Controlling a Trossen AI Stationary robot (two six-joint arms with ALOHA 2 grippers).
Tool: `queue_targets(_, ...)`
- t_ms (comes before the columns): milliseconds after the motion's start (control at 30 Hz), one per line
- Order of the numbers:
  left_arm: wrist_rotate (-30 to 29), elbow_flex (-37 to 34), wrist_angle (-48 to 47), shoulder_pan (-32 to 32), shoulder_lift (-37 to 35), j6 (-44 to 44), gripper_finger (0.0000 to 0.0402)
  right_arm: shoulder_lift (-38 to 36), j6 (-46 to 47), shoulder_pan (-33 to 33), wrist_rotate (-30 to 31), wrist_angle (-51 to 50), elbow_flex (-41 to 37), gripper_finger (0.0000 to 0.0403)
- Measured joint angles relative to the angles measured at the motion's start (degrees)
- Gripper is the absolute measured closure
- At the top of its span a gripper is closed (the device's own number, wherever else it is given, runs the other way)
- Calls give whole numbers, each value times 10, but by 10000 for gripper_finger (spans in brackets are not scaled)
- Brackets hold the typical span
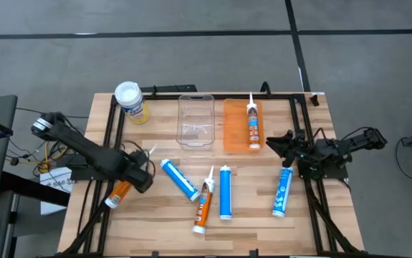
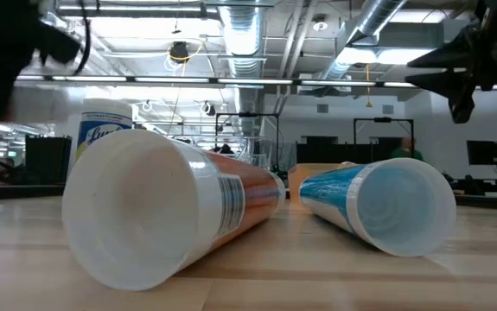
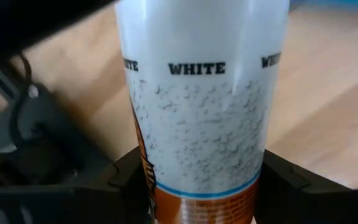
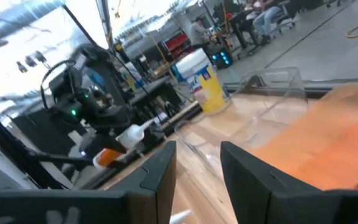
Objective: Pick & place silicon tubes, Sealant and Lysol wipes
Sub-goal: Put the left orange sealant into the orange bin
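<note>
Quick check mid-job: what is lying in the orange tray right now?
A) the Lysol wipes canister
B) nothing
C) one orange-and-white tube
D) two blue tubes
C: the high view shows a single orange-and-white tube lying in the orange tray, while the Lysol wipes stand apart near the table's far left corner.

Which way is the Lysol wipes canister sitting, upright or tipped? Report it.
Upright. The high view looks straight down on the round white lid of the Lysol wipes, and the low view shows it standing on the table.

Dark jointed arms (image 1: 91, 154) (cables trailing)
</note>
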Motion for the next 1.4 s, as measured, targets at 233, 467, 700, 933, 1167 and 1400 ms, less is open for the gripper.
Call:
queue_targets(233, -208, 110, 38, 18, -96, 14, 208, 0, 8, 0, -1, 62, 0, 285)
queue_targets(467, -316, 147, 207, 84, -113, 215, 208, 1, 8, 0, -49, 115, 0, 285)
queue_targets(700, -284, 146, 446, 173, -68, 417, 208, 67, -30, 0, -52, 199, 0, 283)
queue_targets(933, -167, 147, 624, 257, 4, 495, 208, 205, -53, 0, -46, 236, 63, 249)
queue_targets(1167, -54, 146, 732, 307, 65, 508, 208, 364, -146, -18, -45, 225, 204, 194)
queue_targets(1400, 1, 146, 821, 319, 79, 547, 208, 496, -157, -78, -94, 164, 319, 155)
